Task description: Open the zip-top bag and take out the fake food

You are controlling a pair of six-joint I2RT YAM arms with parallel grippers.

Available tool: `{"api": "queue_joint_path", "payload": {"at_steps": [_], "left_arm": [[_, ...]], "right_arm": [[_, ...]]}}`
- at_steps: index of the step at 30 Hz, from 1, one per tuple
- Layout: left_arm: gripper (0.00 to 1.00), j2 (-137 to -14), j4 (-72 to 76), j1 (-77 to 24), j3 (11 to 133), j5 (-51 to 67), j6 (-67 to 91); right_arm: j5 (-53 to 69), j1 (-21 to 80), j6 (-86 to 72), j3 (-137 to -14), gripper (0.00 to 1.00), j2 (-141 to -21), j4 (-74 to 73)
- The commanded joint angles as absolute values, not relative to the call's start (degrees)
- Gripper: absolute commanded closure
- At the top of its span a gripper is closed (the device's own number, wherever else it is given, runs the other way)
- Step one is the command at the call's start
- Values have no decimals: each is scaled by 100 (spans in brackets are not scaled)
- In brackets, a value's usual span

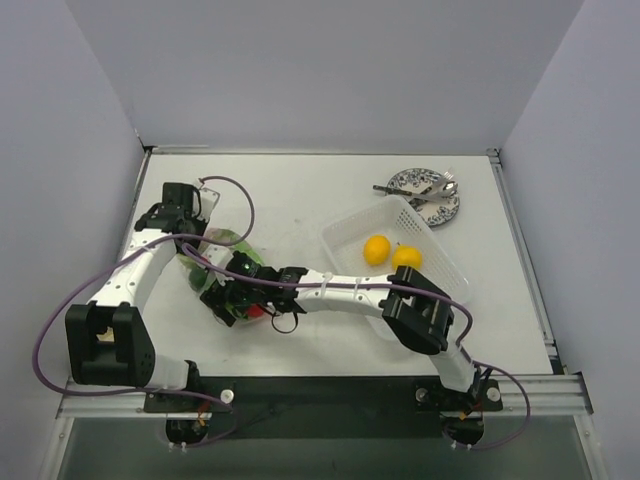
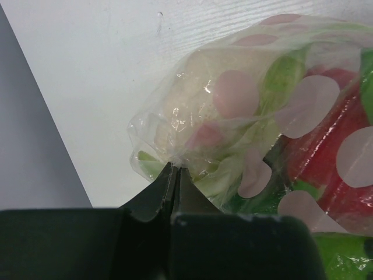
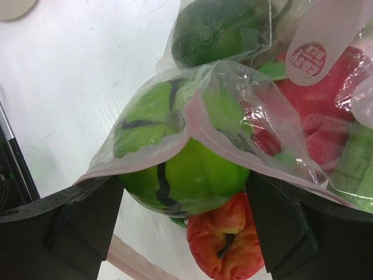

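Fingers [image 3: 76, 227] on the right gripper [image 3: 183, 216] are spread wide either side of a green pepper [image 3: 189, 175] poking out of the bag [image 3: 233, 93], while the left gripper [image 2: 175, 175] pinches its far corner, left side of the table [image 1: 300, 200]. Looks like mid-unloading; next up, close on that pepper and pull it clear.

Green fake food [image 3: 186, 175] plugs the zip-top bag [image 3: 233, 99] mouth.

The flat white table [image 1: 300, 200] carries a crinkly transparent plastic bag [image 1: 228, 243], a rigid white mesh tray [image 1: 440, 268] and a round blue-patterned plate [image 1: 446, 212].
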State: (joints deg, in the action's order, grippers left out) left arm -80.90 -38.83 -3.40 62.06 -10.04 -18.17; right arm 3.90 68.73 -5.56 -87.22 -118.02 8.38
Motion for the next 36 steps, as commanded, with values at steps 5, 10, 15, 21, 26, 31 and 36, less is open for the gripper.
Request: {"api": "queue_joint_path", "payload": {"at_steps": [5, 10, 15, 21, 26, 31, 36], "left_arm": [[100, -7954, -3911, -554, 5994, -817, -1582], [100, -7989, -3779, -484, 5976, -1028, -1705], [100, -8156, -3630, -308, 6126, -1195, -1819], [100, -8253, -3560, -70, 6267, -1354, -1916], [100, -8157, -3664, -61, 6328, -1293, -1872], [100, -8068, -3735, -132, 6320, -1222, -1784], [100, -8077, -3718, -132, 6293, -1178, -1767]], "right_arm": [[483, 6838, -457, -8825, 48, -11848, 958], [238, 6838, -475, -7914, 73, -10946, 1256], [-174, 6794, -466, -6962, 80, -9933, 1415], [-605, 6523, -501, -6013, 80, -8606, 1310], [-1097, 5723, -668, -5354, 82, -7621, 1196], [-1828, 4299, -1352, -5273, 82, -7488, 748], [-1863, 3964, -1371, -5992, 30, -8146, -130]]}}
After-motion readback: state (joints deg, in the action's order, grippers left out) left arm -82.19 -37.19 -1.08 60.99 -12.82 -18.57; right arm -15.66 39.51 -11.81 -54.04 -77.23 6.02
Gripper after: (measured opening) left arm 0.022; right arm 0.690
